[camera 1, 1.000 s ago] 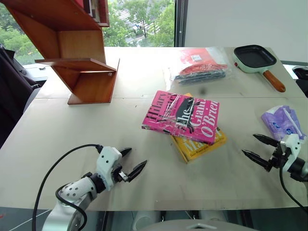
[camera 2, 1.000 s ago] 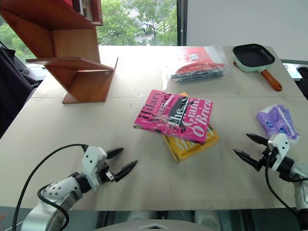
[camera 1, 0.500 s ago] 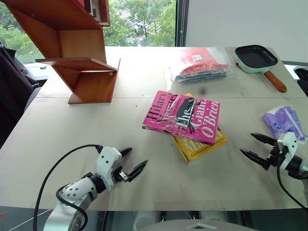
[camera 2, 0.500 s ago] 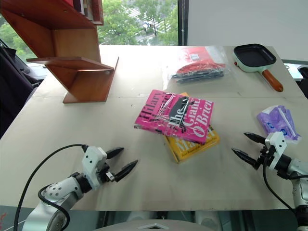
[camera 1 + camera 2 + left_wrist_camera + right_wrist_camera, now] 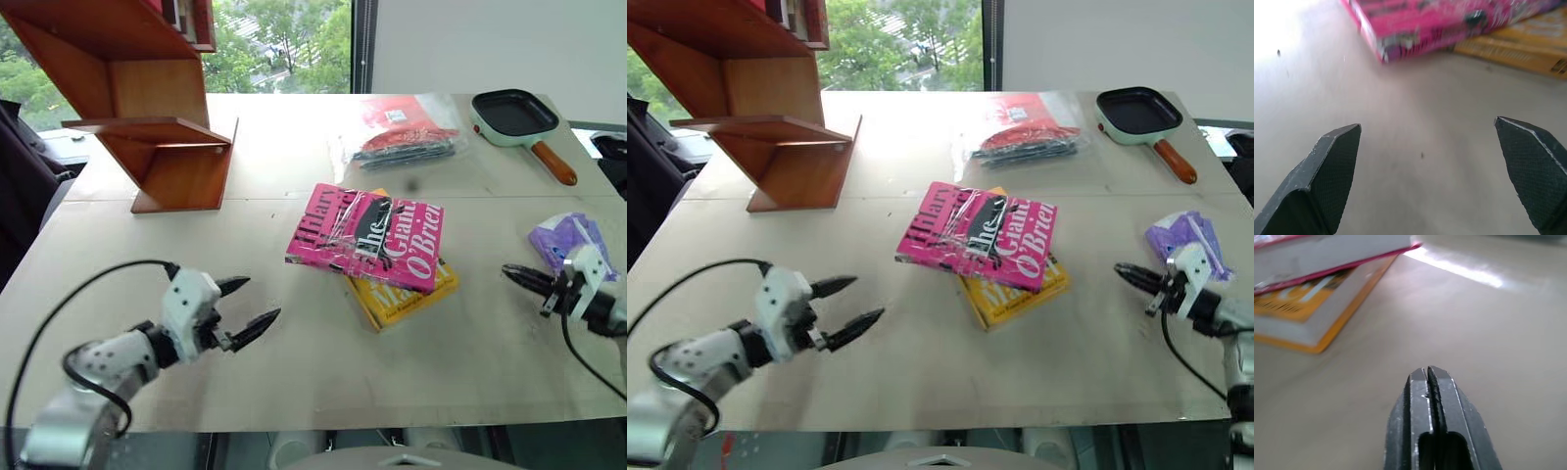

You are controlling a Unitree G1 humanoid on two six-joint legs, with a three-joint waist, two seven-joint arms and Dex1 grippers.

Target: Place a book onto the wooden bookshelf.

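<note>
We've barely begun: pink book (image 5: 368, 235) lies ungrasped on the tabletop (image 5: 294, 362), far from the wooden bookshelf (image 5: 147, 108), left end effector (image 5: 243, 305) spread, right end effector (image 5: 511, 273) pressed together, empty.

Daylight is pouring in from the far window (image 5: 284, 44), leaving the table (image 5: 294, 235) evenly bright with soft shadows. Glare is glinting off the pink book (image 5: 367, 235). The wrist views are smearing both books, and a bright patch is washing out the tabletop.

Bookshelf (image 5: 147, 108) top beyond frame edge
</note>
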